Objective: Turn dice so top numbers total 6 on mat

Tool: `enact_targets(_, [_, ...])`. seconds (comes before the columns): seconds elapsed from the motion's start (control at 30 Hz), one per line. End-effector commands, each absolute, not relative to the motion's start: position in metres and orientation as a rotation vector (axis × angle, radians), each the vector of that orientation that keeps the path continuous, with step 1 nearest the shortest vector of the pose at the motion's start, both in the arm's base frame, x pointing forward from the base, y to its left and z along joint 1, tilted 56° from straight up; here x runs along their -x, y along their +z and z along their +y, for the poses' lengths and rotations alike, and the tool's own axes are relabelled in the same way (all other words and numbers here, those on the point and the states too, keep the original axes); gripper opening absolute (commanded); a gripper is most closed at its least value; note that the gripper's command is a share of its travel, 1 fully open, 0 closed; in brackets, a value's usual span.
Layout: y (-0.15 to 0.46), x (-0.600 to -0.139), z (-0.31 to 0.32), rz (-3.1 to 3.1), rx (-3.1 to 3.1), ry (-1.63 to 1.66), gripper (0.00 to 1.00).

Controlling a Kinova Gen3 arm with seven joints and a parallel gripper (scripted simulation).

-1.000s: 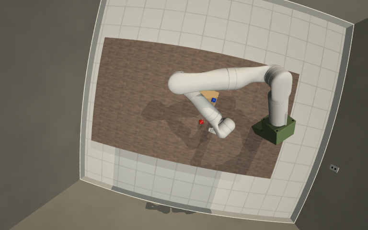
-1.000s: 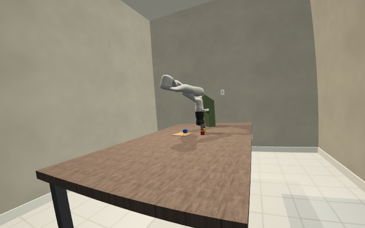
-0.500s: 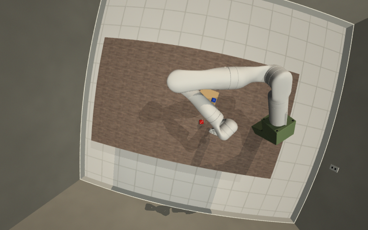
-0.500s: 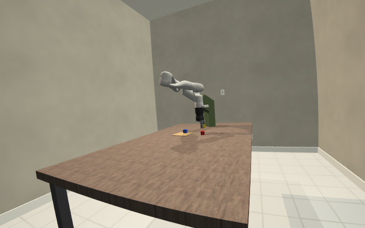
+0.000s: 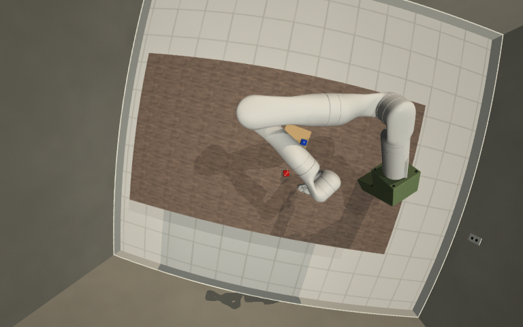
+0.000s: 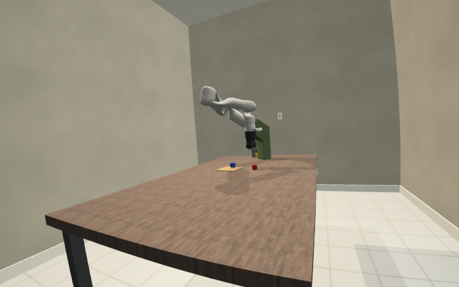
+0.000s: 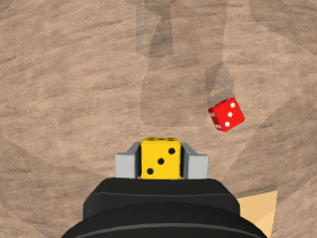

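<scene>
Wrist view shows the yellow die clamped between the fingers of the gripper, raised above the table. The red die lies off the mat, nearer the table's long edge with the lit floor beyond. The blue die sits on the mat, seemingly close to a corner, though the arm partly covers that in the top view.

Yellow die now higher, fingers up too
</scene>
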State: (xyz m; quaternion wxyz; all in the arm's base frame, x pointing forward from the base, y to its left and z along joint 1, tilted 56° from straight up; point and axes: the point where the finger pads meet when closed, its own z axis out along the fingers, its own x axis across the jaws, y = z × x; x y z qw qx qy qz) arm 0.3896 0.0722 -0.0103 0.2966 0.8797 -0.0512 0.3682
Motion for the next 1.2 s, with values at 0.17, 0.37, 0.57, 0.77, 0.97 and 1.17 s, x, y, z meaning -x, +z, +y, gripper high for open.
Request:
enact_targets(0.17, [-0.007, -0.388, 0.077, -0.132, -2.343, 0.986, 0.57])
enact_targets(0.37, [-0.005, -0.386, 0.080, -0.132, -2.343, 0.987, 0.57])
enact_targets(0.57, [-0.001, -0.381, 0.084, -0.132, -2.343, 0.986, 0.57])
enact_targets(0.77, [0.002, -0.378, 0.087, -0.132, -2.343, 0.986, 0.57])
enact_targets(0.97, [0.006, -0.374, 0.090, -0.132, -2.343, 0.986, 0.57])
enact_targets(1.17, [0.007, -0.373, 0.091, -0.132, -2.343, 0.986, 0.57])
